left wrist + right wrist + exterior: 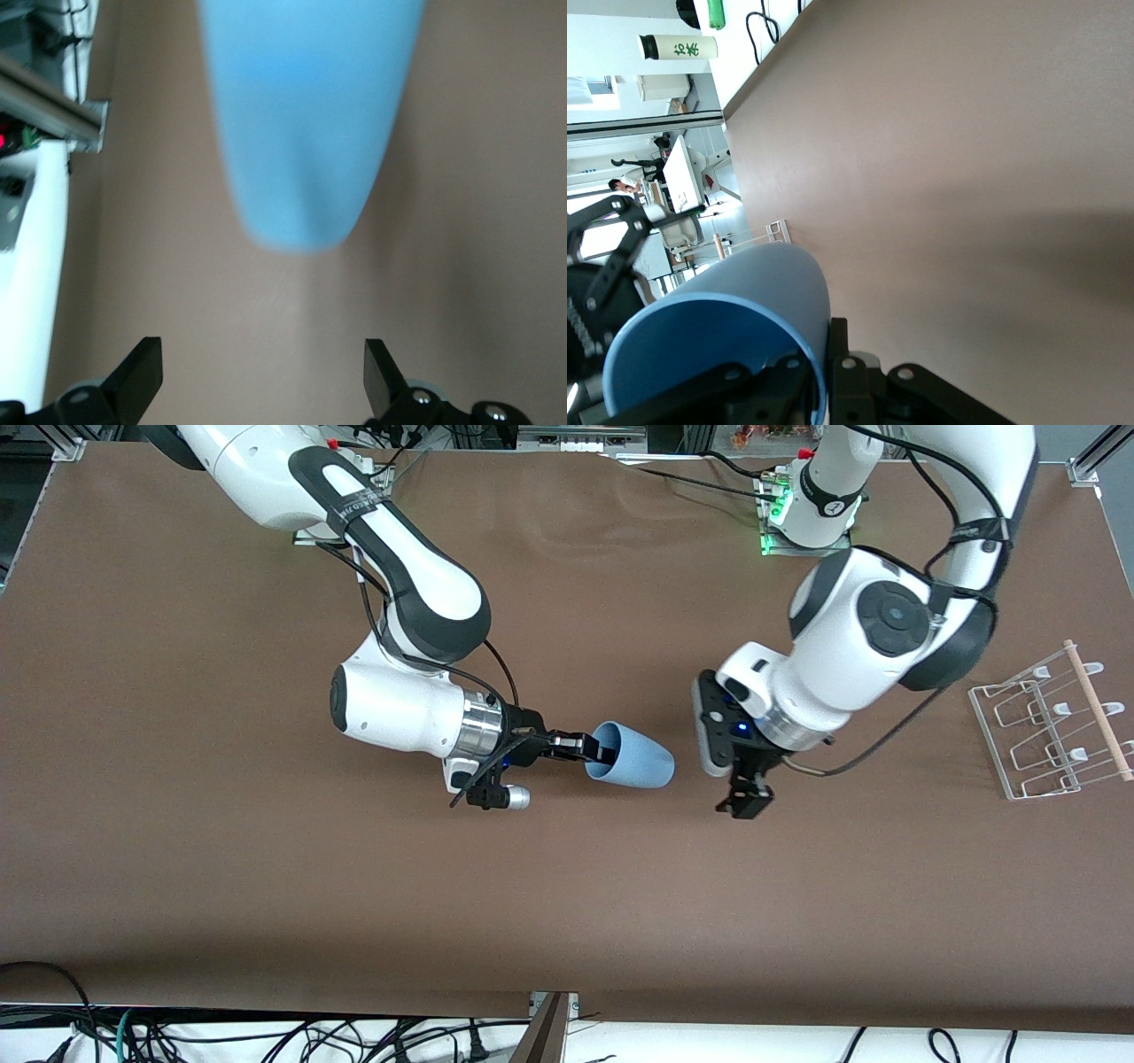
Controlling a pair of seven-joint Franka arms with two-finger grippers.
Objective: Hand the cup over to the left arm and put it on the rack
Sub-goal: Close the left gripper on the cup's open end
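The light-blue cup (633, 760) lies on its side in the air over the middle of the table. My right gripper (592, 748) is shut on its rim, one finger inside and one outside (824, 354). The cup's (735, 292) mouth faces the right wrist and its closed base points toward the left arm. My left gripper (742, 802) hangs open just off that base, apart from it. In the left wrist view the cup (306, 124) shows ahead of the spread gripper (263, 363), with nothing between the fingers. The white wire rack (1054, 726) with its wooden rod stands at the left arm's end of the table.
The brown table (266, 886) is bare around the arms. Cables (266, 1036) hang below the table edge nearest the front camera. The rack (757, 235) shows small in the right wrist view, past the cup.
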